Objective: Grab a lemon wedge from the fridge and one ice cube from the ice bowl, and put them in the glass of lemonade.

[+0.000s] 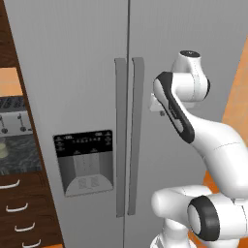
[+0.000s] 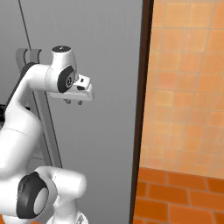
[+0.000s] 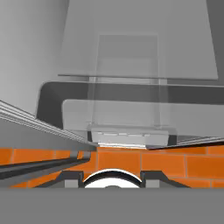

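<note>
**A:** What is taking up most of the scene?

**B:** The fridge (image 1: 87, 58) is standing tall and grey in front of the base, both doors shut. Its two long vertical handles (image 1: 128, 135) are running side by side down the middle seam, and the black-panelled dispenser (image 1: 86, 162) is sitting in the left door.

**A:** And around it?

**B:** An orange tiled wall (image 2: 188, 87) is rising to the right of the fridge, with an orange brick floor (image 2: 175, 197) spreading below it. To the left, dark wood cabinets (image 1: 24, 208) with pale curved pulls are flanking the fridge, and a toaster (image 1: 14, 118) is showing on a dark speckled counter (image 1: 19, 155) above them.

**A:** Where is the arm reaching?

**B:** It is bending up in front of the right door, with the hand just right of the handles, close to the door face. From the right base camera the hand is pointing downward.

**A:** And the gripper?

**B:** The gripper (image 2: 73, 102) is hanging below the hand. Its fingertips (image 3: 72, 178) are sitting apart at the bottom of the hand camera with nothing between them, looking down along the grey door toward the brick floor, so it is partly open and holding nothing.

**A:** Anything small on the counter?

**B:** A pale object at the left edge is too cut off to identify.
</note>
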